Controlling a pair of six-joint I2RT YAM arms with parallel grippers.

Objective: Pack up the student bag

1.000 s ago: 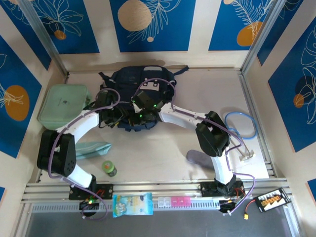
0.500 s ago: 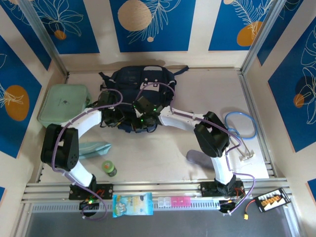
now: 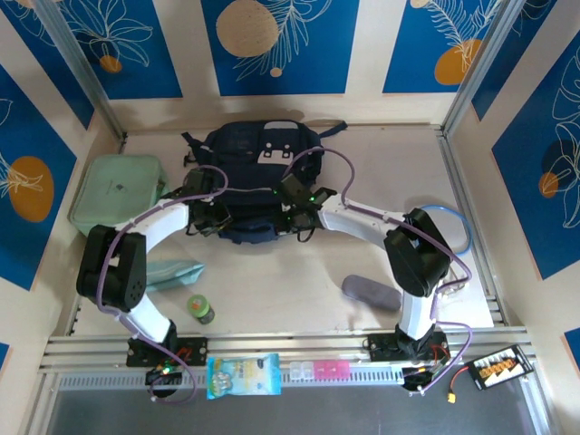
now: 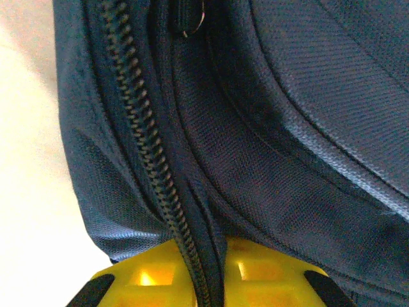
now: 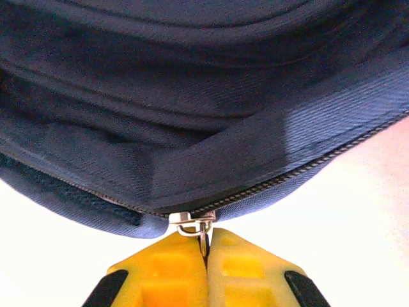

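My right gripper (image 5: 206, 246) is clamped shut on the small metal zip pull (image 5: 192, 222), its yellow pads pressed together just under the slider at the near seam of the student bag (image 3: 258, 145). My left gripper (image 4: 204, 272) is closed on a fold of the bag's navy cloth, with the zip teeth (image 4: 144, 153) running down between the pads. Over the last second my right gripper has slid from the middle of the bag's lower edge towards the right of the frame, taking the pull with it, while the left has held its place. I judge this to be the zip running open so packing can begin, though I cannot tell how wide the mouth is. The bag lies at upper centre on the pale table (image 3: 290, 272). A mint green case (image 3: 118, 190) sits at the left, with a teal pouch (image 3: 172, 270) and a small green bottle (image 3: 200, 309) below it. A grey oval case (image 3: 370, 292) lies at lower right. Blue leaf-patterned wall panels (image 3: 272, 45) close the space in.
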